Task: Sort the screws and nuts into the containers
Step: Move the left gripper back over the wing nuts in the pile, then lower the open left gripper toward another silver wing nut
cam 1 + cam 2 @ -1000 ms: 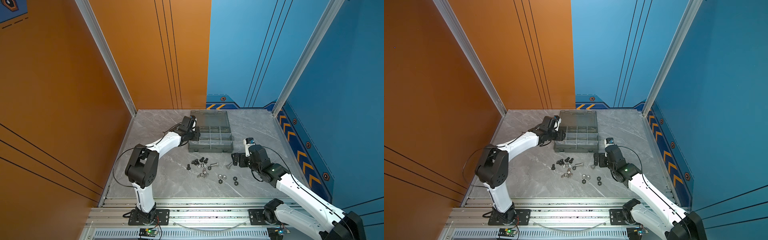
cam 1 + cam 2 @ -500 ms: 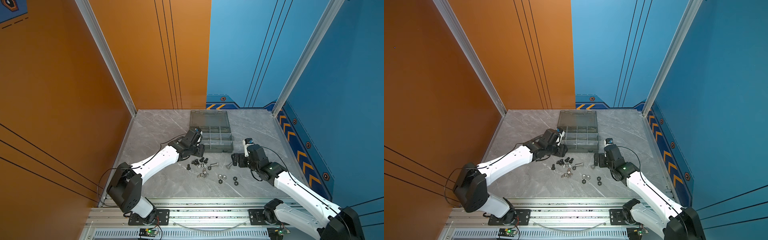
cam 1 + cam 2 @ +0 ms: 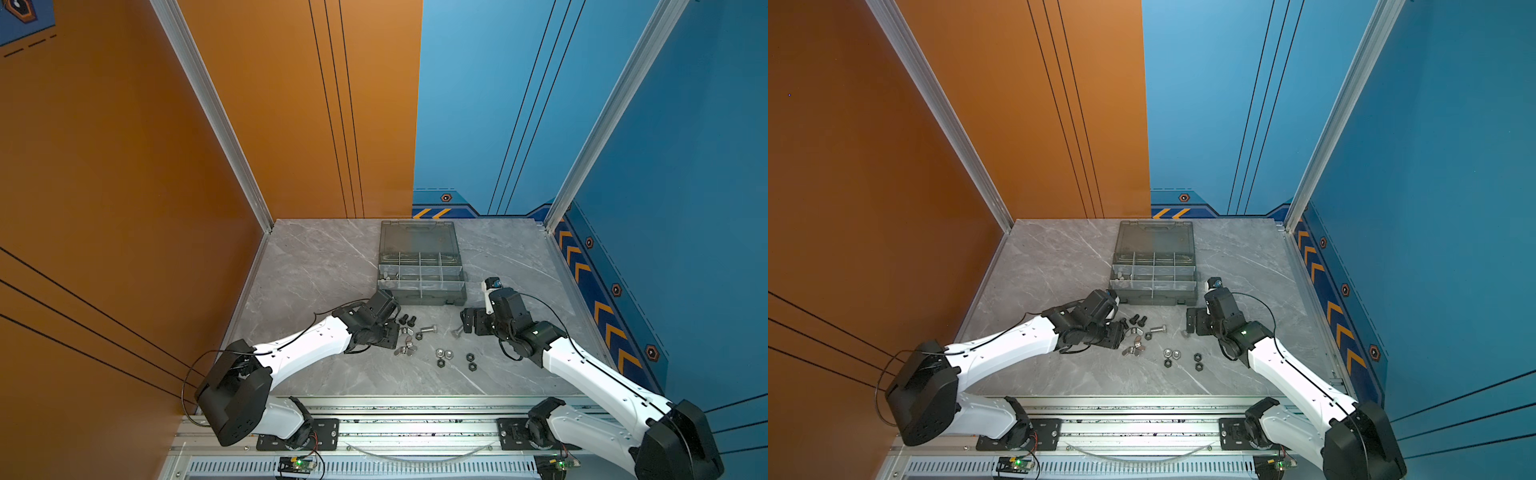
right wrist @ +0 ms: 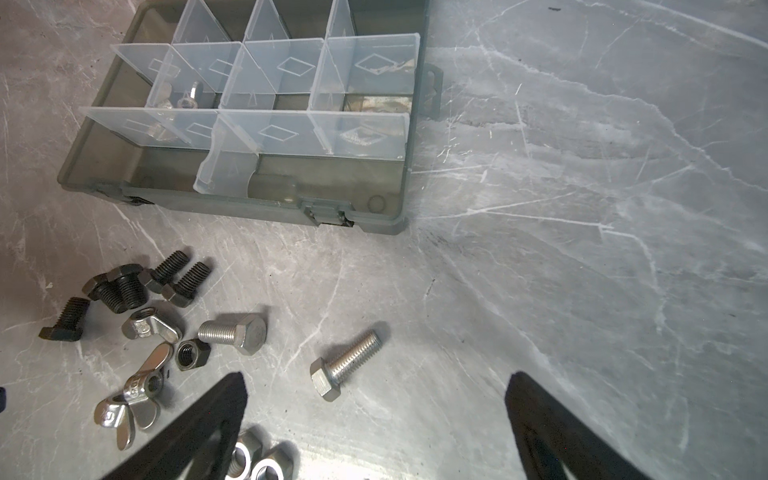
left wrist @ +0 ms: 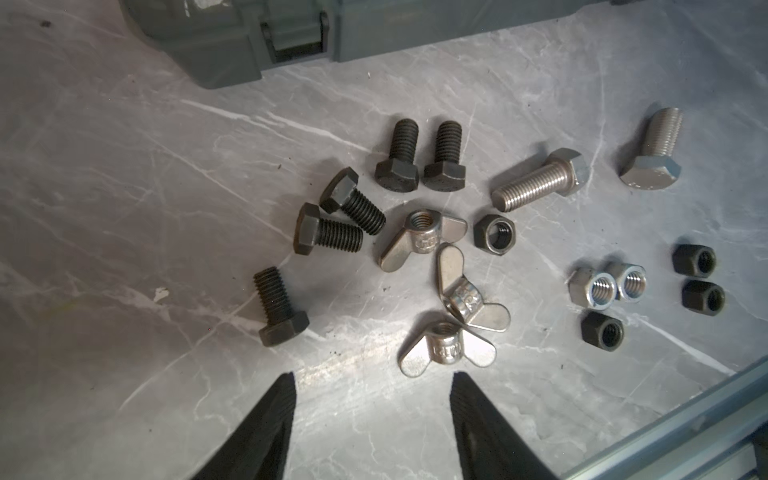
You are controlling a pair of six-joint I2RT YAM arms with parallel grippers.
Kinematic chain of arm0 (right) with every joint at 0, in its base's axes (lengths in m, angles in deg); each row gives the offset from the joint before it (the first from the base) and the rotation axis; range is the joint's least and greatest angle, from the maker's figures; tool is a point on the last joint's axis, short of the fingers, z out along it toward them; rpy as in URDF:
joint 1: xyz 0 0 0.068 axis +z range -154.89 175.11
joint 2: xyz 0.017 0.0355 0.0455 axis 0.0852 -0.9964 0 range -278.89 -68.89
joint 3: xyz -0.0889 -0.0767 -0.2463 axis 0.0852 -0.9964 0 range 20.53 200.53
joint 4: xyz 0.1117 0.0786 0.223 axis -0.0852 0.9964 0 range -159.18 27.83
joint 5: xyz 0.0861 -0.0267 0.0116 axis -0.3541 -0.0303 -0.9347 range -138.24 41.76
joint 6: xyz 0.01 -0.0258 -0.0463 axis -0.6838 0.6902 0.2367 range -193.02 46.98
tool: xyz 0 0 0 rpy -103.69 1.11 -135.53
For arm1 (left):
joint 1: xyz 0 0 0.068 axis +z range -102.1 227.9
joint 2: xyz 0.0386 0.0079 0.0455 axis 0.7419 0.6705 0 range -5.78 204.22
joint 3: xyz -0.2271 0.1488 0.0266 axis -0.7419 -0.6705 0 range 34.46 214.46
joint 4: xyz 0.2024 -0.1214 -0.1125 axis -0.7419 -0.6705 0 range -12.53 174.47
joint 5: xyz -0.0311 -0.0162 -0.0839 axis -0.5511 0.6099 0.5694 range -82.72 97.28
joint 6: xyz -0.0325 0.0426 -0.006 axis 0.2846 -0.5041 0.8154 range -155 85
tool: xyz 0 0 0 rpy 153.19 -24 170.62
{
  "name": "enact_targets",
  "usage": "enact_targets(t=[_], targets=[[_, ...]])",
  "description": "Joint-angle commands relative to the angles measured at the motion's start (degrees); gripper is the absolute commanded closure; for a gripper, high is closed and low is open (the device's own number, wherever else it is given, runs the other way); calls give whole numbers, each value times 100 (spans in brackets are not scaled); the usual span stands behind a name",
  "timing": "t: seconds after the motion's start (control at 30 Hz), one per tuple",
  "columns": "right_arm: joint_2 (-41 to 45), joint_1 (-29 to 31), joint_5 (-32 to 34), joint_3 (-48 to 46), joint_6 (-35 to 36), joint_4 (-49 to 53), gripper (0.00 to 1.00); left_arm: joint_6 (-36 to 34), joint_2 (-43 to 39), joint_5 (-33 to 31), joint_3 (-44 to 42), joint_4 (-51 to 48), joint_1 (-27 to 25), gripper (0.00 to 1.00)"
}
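Steel wing nuts (image 5: 446,349) look hard, light and slippery, so the open, empty left hand (image 5: 372,378) should pinch the flat wings; right hand (image 4: 376,376) gapes empty too.

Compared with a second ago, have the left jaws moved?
Yes. The left jaws have pulled back from the grey case toward the near edge of the table, and now stand open by the loose black bolts.

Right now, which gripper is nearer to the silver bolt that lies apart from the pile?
Right. The right gripper is just beside the silver bolt, which lies ahead of its open jaws. The left gripper is farther off, by the wing nuts.
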Motion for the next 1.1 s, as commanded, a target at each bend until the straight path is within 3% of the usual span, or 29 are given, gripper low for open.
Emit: enact_targets(t=[0.0, 0.27, 0.6, 1.07], targets=[[-53, -39, -93, 129, 53, -132, 0, 84, 28, 17, 18, -157, -61, 38], [-80, -13, -326, 54, 291, -232, 0, 260, 494, 221, 221, -147, -114, 39], [6, 379, -608, 18, 1244, -487, 0, 414, 726, 508, 309, 153, -117, 39], [-105, 655, -275, -19, 1239, -360, 0, 38, 990, 755, 450, 121, -289, 42]])
